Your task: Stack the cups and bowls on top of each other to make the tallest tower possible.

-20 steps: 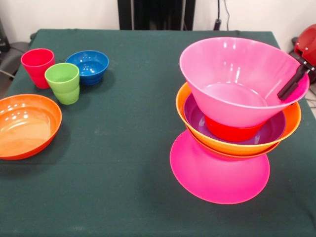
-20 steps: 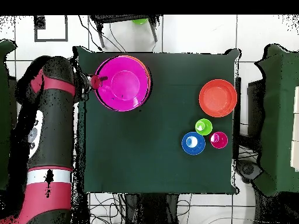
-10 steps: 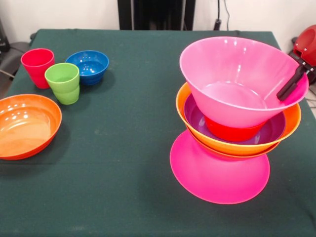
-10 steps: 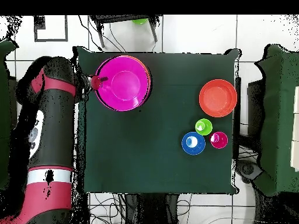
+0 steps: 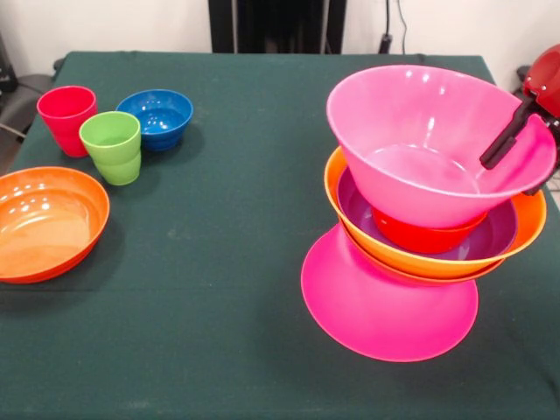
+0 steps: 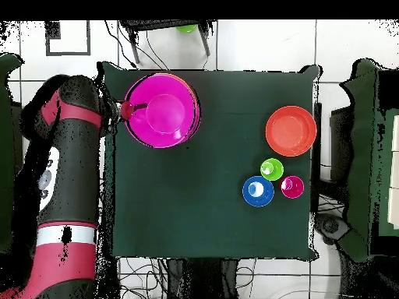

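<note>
Tower (image 5: 411, 254): upturned hot pink base, then orange, purple, small red-orange and top pink bowl (image 5: 437, 140), at the desk's (image 5: 227, 289) edge. Since 1 second ago the upper bowls have slid sideways off-centre, likelier to topple. Gripper (image 5: 516, 144): fingers pinch the top bowl's rim. 2 cups (image 5: 87, 122) unstacked.

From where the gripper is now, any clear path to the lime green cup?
Probably yes, once freed. The gripper sits at the top pink bowl's rim. The lime green cup stands across the table beside the red cup and blue bowl, its open top unobstructed.
</note>
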`<act>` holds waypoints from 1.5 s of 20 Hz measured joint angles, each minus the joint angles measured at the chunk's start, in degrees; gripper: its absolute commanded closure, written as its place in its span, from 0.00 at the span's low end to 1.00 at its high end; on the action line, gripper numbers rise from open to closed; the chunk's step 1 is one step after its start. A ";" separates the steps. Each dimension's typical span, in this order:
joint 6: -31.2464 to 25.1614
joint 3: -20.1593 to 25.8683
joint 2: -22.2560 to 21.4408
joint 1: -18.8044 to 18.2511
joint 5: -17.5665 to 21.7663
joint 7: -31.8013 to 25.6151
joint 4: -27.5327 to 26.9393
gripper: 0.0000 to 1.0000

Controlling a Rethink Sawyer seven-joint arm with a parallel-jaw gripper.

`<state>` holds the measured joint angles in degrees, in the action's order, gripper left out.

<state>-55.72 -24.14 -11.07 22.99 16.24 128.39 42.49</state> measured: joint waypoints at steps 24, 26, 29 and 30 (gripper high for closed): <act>0.00 0.01 -1.86 -0.89 -4.86 0.00 1.36 0.00; 0.00 0.02 -2.24 -0.99 -5.18 0.00 1.66 0.00; 0.00 0.02 -3.00 -1.35 -5.84 0.00 1.92 0.00; -0.01 0.02 -3.17 -1.49 -6.07 0.00 1.93 0.00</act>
<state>-55.73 -24.12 -14.23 21.50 10.17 128.39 44.42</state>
